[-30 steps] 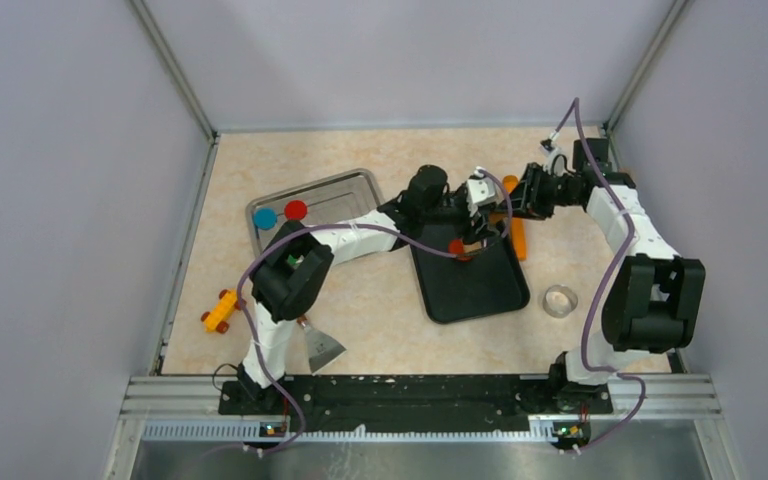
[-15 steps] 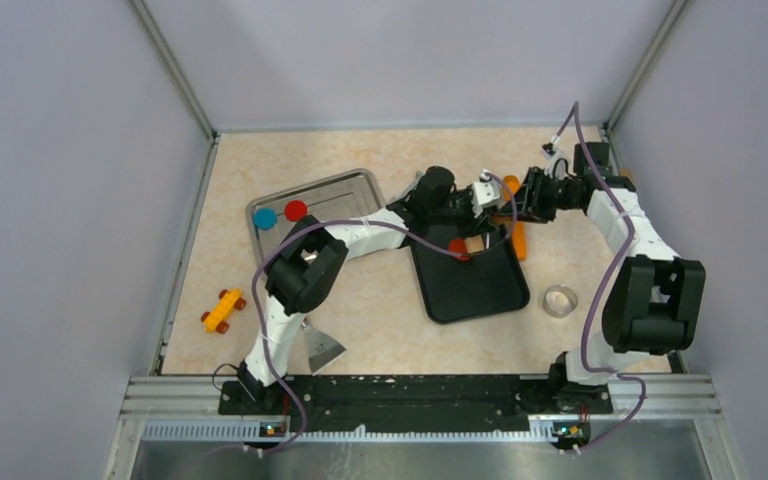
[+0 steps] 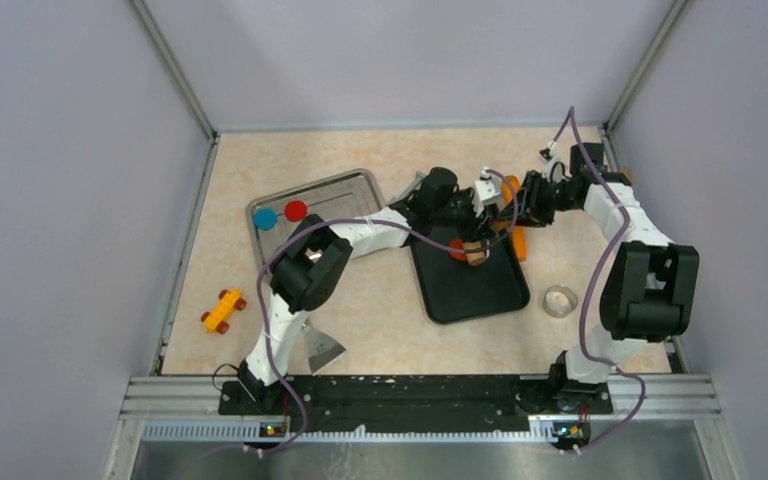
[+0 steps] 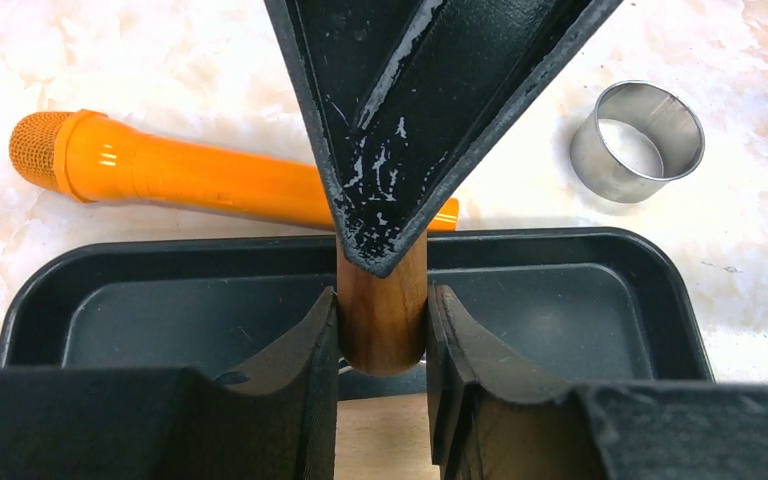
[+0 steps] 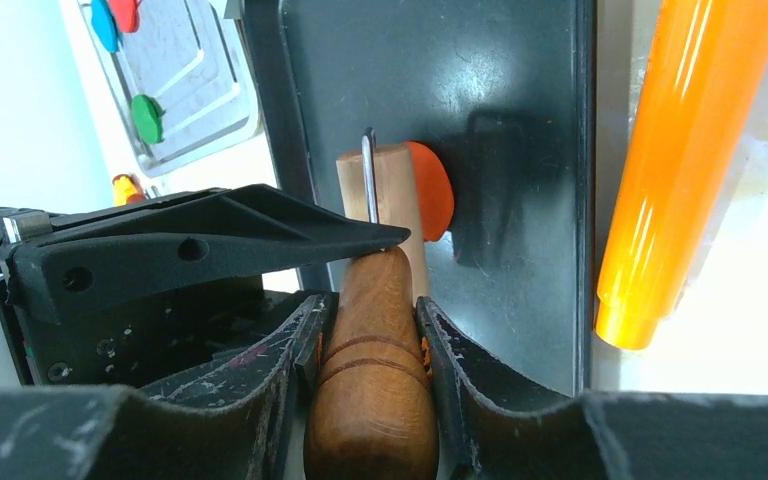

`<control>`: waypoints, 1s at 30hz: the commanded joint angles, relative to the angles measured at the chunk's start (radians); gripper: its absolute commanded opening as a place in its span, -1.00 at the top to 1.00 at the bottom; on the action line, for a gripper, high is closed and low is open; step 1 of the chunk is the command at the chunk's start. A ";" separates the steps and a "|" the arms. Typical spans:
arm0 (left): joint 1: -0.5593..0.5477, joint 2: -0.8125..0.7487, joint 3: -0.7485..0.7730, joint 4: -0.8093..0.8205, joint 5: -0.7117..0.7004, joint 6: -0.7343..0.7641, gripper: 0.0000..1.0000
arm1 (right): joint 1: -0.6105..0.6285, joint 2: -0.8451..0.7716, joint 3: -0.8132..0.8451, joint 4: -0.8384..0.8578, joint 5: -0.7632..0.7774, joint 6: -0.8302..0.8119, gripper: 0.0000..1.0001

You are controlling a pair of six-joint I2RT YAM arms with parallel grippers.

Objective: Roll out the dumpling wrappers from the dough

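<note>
A wooden rolling pin (image 3: 476, 254) lies over the far end of the black tray (image 3: 475, 295), its roller (image 5: 396, 195) against a flat red piece of dough (image 3: 456, 249), which the right wrist view also shows (image 5: 436, 190). My left gripper (image 4: 382, 312) is shut on a wooden end of the pin (image 4: 382, 325). My right gripper (image 5: 372, 325) is shut on the pin's turned handle (image 5: 372, 400). The two grippers meet over the tray's far edge, and each one's finger crosses the other's view.
An orange plastic cylinder (image 3: 518, 240) lies along the tray's far right edge. A steel ring cutter (image 3: 560, 300) stands to the tray's right. A metal tray (image 3: 332, 190) at the left holds blue (image 3: 264, 218) and red (image 3: 295, 209) discs. A yellow toy car (image 3: 222, 308) and a scraper (image 3: 322, 348) lie near left.
Both grippers stay on the pin. The right wrist has come down a little, and the pin's roller end now shows slightly nearer, beside the red dough.
</note>
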 commanded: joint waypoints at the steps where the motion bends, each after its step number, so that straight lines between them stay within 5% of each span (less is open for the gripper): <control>1: 0.003 -0.007 -0.002 0.049 0.017 -0.052 1.00 | 0.000 0.026 0.048 0.023 -0.049 -0.009 1.00; 30: 0.074 -0.034 -0.232 0.086 -0.002 -0.090 1.00 | 0.064 0.128 -0.092 0.135 0.100 -0.055 1.00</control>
